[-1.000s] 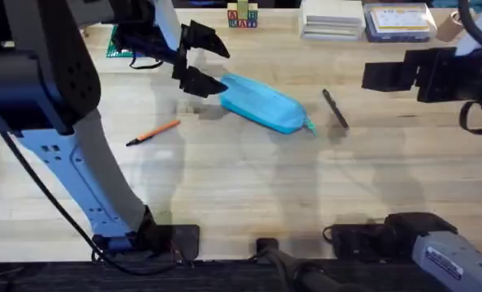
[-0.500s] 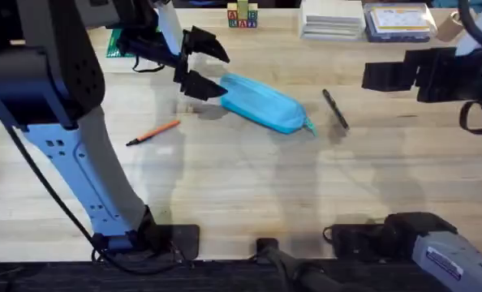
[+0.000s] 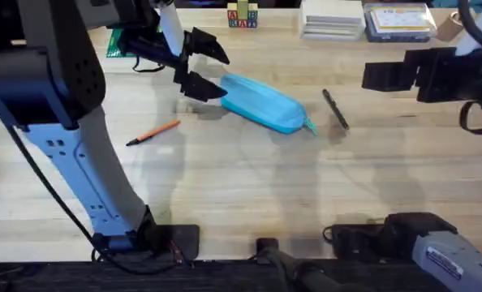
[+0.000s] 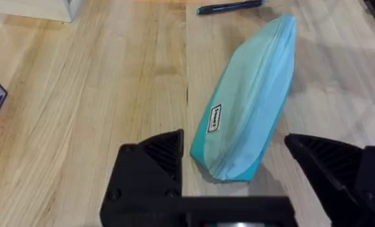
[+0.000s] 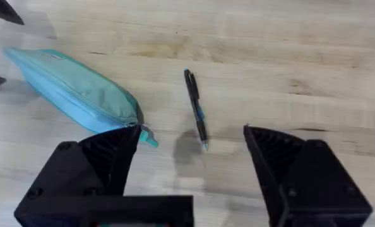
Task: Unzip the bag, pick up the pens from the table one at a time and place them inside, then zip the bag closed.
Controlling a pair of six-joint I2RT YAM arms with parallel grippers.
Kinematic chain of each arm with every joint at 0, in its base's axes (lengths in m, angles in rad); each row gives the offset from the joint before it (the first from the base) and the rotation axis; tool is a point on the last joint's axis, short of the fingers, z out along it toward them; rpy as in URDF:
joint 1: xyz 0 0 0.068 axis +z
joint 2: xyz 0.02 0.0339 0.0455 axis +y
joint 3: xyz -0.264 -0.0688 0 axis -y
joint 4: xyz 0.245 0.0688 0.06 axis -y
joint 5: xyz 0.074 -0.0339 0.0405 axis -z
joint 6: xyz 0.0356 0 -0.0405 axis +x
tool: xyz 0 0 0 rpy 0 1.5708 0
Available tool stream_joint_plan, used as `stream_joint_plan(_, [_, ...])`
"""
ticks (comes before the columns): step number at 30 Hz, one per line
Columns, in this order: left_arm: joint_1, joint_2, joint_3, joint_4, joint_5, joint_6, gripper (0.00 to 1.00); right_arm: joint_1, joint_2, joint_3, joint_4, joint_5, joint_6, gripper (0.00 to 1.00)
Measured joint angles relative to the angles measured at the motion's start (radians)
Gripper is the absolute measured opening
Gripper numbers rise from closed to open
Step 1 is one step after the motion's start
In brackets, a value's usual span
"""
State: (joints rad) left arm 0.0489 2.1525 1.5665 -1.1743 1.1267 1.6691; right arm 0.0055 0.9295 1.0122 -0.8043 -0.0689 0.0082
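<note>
While the left hand has barely shifted since a second ago and still hovers with its black fingers spread apart at the bag's far-left end, nothing else on the desk has moved. Soft light-blue fabric, the bag is a long rounded pouch lying zipped on the pale wood planks, with the thin orange pen to its left and the black pen to its right. High at the right, the right hand is spread apart above the black pen, and the small teal pull is half hidden behind one finger.
</note>
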Motion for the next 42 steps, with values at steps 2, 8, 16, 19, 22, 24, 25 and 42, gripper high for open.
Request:
stream_joint_plan(2, [-0.008, 0.0, 0.0, 0.0, -0.002, 0.0, 0.99, 0.0, 0.0, 0.0, 0.0, 0.0, 0.0, 0.997])
stream_joint_plan(8, [-0.034, 0.0, 0.0, 0.0, -0.003, 0.0, 0.991, 0.0, 0.0, 0.0, 0.0, 0.0, 0.0, 0.997])
stream_joint_plan(16, [-0.032, 0.0, 0.0, 0.0, -0.01, 0.0, 0.993, 0.0, 0.0, 0.0, 0.0, 0.0, 0.0, 0.997])
stream_joint_plan(19, [-0.032, 0.0, 0.0, 0.0, -0.013, 0.0, 0.992, 0.0, 0.0, 0.0, 0.0, 0.0, 0.0, 0.996])
stream_joint_plan(22, [-0.032, 0.0, 0.0, 0.0, -0.014, 0.0, 0.992, 0.0, 0.0, 0.0, 0.0, 0.0, 0.0, 0.996])
stream_joint_plan(24, [-0.032, 0.0, 0.0, 0.0, -0.014, 0.0, 0.993, 0.0, 0.0, 0.0, 0.0, 0.0, 0.0, 0.996])
stream_joint_plan(25, [-0.032, 0.0, 0.0, 0.0, -0.014, 0.0, 0.992, 0.0, 0.0, 0.0, 0.0, 0.0, 0.0, 0.996])
stream_joint_plan(42, [-0.032, 0.0, 0.0, 0.0, -0.022, 0.004, 0.044, 0.0, 0.0, 0.0, 0.0, 0.0, 0.0, 0.996])
